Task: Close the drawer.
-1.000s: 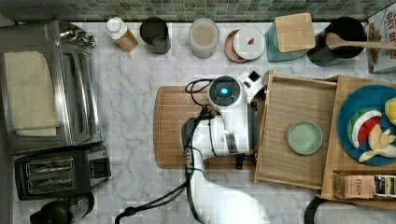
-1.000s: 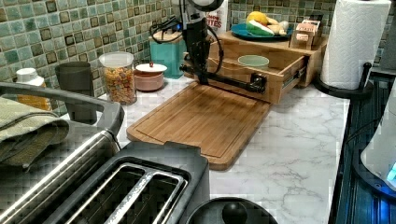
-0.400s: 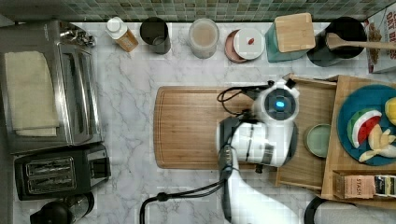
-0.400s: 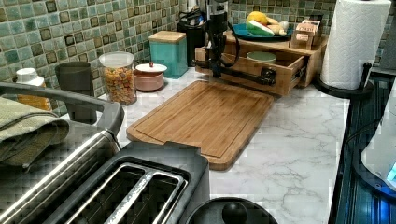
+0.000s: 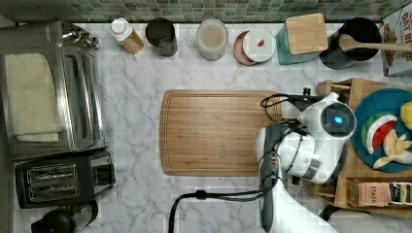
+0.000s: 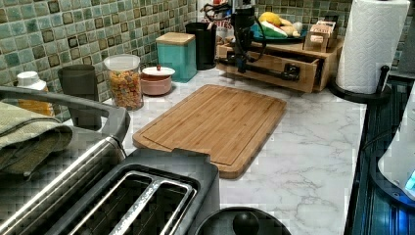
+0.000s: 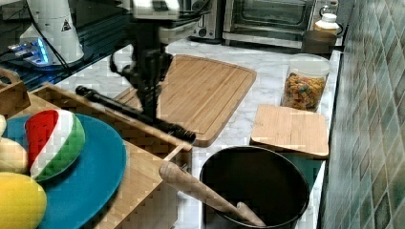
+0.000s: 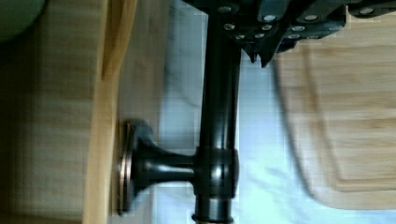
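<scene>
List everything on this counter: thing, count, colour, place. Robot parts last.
Cutting board: 1, bamboo, counter centre.
Drawer: 1, light bamboo, under the plate shelf, nearly shut, black bar handle.
Plate: 1, blue, on the shelf, holding fruit.
Tea box: 1, brown, on the shelf beside the plate.
Canister: 1, teal with bamboo lid, by the backsplash.
Black pot: 1, holding a wooden spoon.
Cereal jar: 1, clear, by the backsplash.
Pink bowl: 1, white lid.
Dark cup: 1.
Bottle: 1, white cap.
Toaster oven: 1, silver, cloth on top.
Toaster: 1, black.
Paper towels: 1 roll, white.
Gripper: 1, black, at the handle.
</scene>
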You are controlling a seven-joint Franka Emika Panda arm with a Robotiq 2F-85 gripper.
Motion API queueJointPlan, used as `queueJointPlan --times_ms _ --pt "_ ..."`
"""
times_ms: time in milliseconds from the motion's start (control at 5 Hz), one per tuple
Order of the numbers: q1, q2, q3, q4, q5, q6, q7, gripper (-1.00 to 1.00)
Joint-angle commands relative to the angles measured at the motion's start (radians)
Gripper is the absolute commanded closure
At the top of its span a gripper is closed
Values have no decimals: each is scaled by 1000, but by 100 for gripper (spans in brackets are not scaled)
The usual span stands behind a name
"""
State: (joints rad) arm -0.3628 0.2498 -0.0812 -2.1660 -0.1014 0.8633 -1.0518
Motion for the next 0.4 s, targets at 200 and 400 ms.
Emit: queueJointPlan --times_ms 200,400 --pt "-168 85 -144 100 -1 63 -73 100" --pt "-129 69 -180 96 -97 36 57 100"
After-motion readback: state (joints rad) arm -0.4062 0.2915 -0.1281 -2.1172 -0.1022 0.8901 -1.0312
